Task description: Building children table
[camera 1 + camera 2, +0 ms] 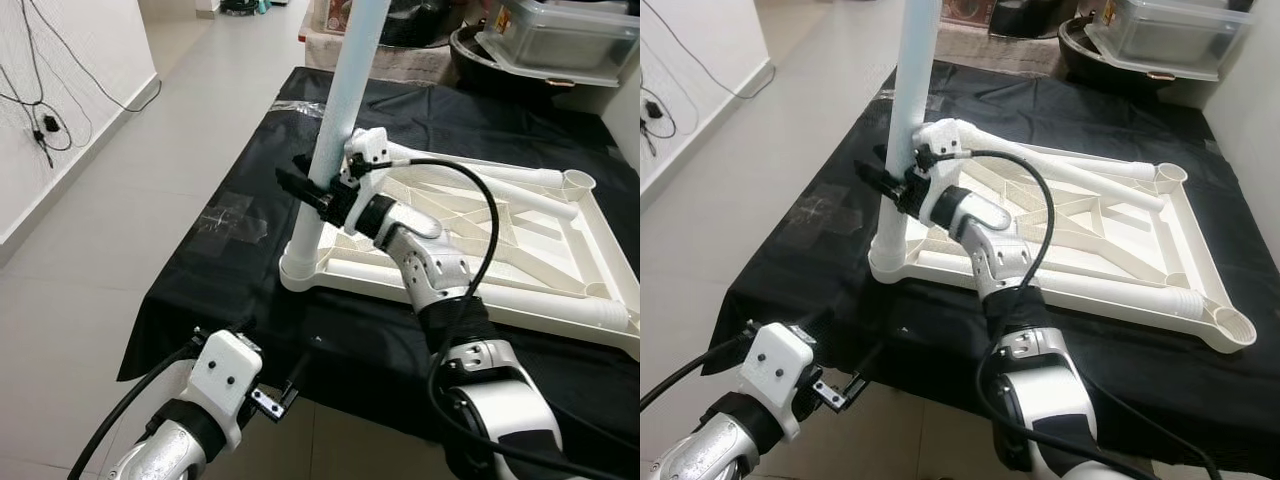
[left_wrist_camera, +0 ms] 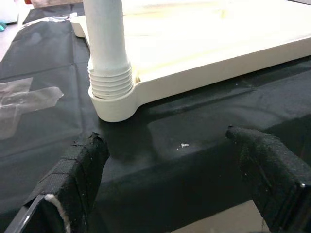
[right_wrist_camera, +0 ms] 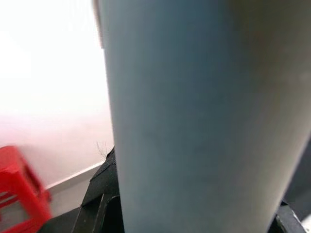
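Note:
The white children's table top (image 1: 520,300) lies upside down on a black cloth (image 1: 250,260). One pale white leg (image 1: 335,130) stands upright in its near-left corner socket (image 2: 114,104). My right gripper (image 1: 310,190) is shut on this leg a little above the socket, and the leg (image 3: 204,116) sits very close to the right wrist camera. My left gripper (image 2: 165,138) hangs low at the cloth's front edge, open, its fingers (image 2: 80,170) apart and pointing at the socket. A second white tube (image 1: 480,172) lies across the far side of the table top.
Open corner sockets (image 1: 1225,325) (image 1: 1170,175) sit on the right side of the frame. Storage bins (image 1: 560,40) stand behind the cloth. Tape (image 1: 235,215) is stuck on the cloth's left part. Cables (image 1: 45,125) hang on the left wall; bare floor lies left.

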{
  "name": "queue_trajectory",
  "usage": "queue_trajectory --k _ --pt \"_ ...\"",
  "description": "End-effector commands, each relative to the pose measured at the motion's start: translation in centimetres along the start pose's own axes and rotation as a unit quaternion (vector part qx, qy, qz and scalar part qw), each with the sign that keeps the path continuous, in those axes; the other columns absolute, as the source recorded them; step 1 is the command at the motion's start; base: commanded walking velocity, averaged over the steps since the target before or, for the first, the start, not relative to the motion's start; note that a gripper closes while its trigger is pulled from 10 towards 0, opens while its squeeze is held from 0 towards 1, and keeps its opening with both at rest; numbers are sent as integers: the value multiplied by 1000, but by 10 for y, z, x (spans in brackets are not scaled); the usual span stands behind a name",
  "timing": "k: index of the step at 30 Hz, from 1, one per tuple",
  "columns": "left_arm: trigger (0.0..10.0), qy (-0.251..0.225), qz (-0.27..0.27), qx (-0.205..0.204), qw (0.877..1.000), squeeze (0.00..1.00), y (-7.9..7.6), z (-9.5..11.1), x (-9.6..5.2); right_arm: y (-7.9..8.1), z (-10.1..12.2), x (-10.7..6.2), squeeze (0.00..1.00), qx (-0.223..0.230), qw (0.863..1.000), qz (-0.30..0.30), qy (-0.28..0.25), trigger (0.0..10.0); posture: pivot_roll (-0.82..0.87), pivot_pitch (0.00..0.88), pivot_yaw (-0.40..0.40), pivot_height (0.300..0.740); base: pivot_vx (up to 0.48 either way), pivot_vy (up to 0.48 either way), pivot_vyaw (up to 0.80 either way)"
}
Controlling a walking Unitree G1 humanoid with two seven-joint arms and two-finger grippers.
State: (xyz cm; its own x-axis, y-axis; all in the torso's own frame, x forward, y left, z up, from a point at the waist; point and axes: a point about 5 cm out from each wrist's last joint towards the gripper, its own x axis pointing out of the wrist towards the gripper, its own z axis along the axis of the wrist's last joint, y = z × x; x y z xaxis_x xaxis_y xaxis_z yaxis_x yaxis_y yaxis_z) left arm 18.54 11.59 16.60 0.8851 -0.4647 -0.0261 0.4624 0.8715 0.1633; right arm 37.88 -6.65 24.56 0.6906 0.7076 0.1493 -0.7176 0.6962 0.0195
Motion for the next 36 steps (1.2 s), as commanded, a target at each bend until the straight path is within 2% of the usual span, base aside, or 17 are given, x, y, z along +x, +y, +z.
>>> queue_trajectory --k 1,6,11,13,15,17,20,24,27,32,34,36 --pt "10000 8 -5 -4 1000 0 -2 -4 1 -4 -61 -15 0 47 989 -58 126 10000 142 185 -94 740 0 0 0" --pt "10000 7 -4 -2 1000 0 -1 -4 1 0 -57 -16 0 49 990 -69 111 10000 142 183 -94 740 0 0 0" --pt "10000 7 -2 1 1000 0 1 -4 2 7 -56 -20 0 26 992 -60 110 10000 142 185 -92 740 0 0 0" --pt "10000 6 -2 1 1000 0 1 -4 4 5 -54 -20 0 16 988 -106 114 10000 137 185 -89 740 0 0 0" --pt "10000 6 -2 1 1000 0 1 -4 4 5 -54 -20 0 16 988 -106 114 10000 137 185 -89 740 0 0 0" --pt "10000 5 -2 0 1000 0 1 -4 5 5 -53 -21 0 5 983 -144 115 10000 137 187 -91 740 0 0 0" --pt "10000 4 -2 0 1000 0 1 -4 6 8 -53 -20 0 -13 979 -164 119 10000 137 189 -90 740 0 0 0" --pt "10000 3 -2 0 1000 0 1 -4 6 10 -54 -20 0 -17 978 -169 121 10000 137 189 -90 740 0 0 0" --pt "10000 3 -2 1 1000 0 1 -4 6 15 -57 -20 0 -45 976 -162 138 10000 138 189 -94 740 0 0 0" --pt "10000 3 -1 1 1000 0 2 -4 6 15 -58 -21 0 -67 973 -161 151 10000 138 188 -95 740 0 0 0" --pt "10000 3 0 1 1000 0 2 -4 6 9 -56 -23 0 -83 965 -193 159 10000 137 191 -96 740 0 0 0" --pt "10000 3 0 1 1000 0 2 -4 6 6 -55 -23 0 -79 962 -212 155 10000 135 191 -95 740 0 0 0"
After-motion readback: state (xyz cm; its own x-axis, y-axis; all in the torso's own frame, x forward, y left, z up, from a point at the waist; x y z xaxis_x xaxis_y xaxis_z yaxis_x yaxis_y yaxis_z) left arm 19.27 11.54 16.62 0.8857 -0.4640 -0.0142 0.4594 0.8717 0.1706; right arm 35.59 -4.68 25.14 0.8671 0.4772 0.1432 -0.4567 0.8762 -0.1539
